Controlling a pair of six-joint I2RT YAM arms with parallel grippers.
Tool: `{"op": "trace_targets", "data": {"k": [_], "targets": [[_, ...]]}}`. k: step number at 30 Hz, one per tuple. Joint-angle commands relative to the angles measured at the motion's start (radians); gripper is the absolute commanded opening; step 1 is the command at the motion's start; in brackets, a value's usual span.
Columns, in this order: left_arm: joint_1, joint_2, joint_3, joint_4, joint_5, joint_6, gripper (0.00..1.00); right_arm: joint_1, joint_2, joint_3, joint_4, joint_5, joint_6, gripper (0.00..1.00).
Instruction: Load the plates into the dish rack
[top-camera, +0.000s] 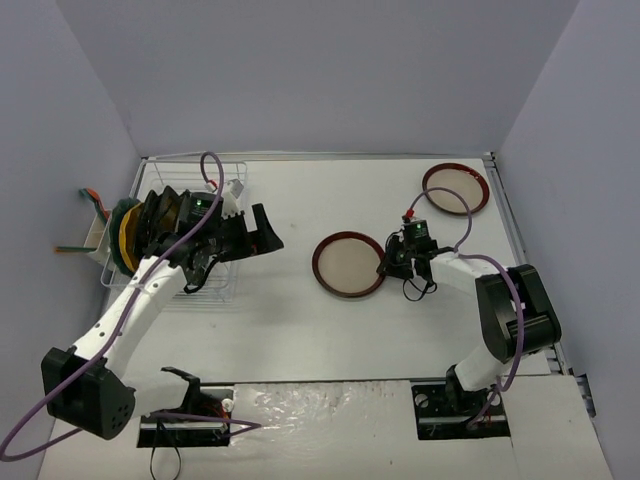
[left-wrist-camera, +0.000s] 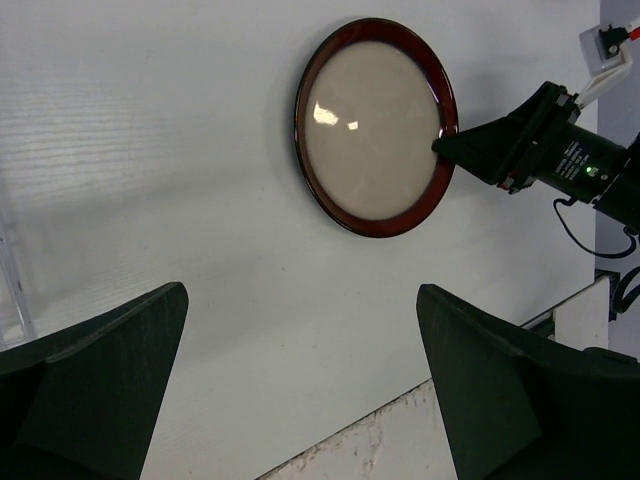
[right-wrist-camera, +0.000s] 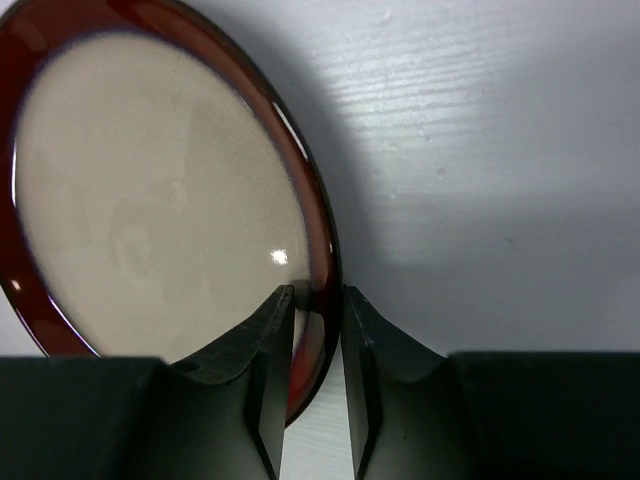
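Your right claw (right-wrist-camera: 318, 292) sits nearly closed astride the rim of the nearer plate (top-camera: 350, 265), which lies flat at centre frame; you cannot tell whether it squeezes. Your left claw (left-wrist-camera: 302, 295) is spread wide and empty beside the dish rack (top-camera: 180, 168) at left. Two red-rimmed cream plates lie flat, the second plate (top-camera: 455, 188) at upper right. Only the top view shows the standing plates (top-camera: 135, 235) in the rack, too crowded to count.
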Motion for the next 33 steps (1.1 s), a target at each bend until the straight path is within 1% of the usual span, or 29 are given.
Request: {"op": "trace_targets", "data": {"k": [1,2,3,7,13,21,33], "targets": [[-0.041,0.025,-0.009,0.131,0.003,-0.053,0.97,-0.015,0.039,-0.003,0.027,-0.017,0.005,0.09],[-0.046,0.03,-0.019,0.146,0.002,-0.06,0.97,-0.025,0.034,-0.004,0.027,-0.025,0.011,0.02],[-0.053,0.038,-0.026,0.159,0.001,-0.073,0.97,-0.031,0.023,-0.005,0.027,-0.034,0.018,0.0],[-0.074,0.072,-0.057,0.211,-0.007,-0.127,0.97,-0.064,-0.046,-0.002,0.025,-0.079,0.094,0.0],[-0.103,0.147,-0.105,0.3,-0.01,-0.255,0.97,-0.074,-0.118,0.018,0.024,-0.124,0.277,0.0],[-0.146,0.26,-0.097,0.356,-0.012,-0.367,0.97,-0.077,-0.142,0.032,0.025,-0.186,0.466,0.0],[-0.206,0.453,-0.052,0.468,-0.009,-0.571,0.97,-0.075,-0.122,0.016,0.074,-0.318,0.59,0.0]]}}
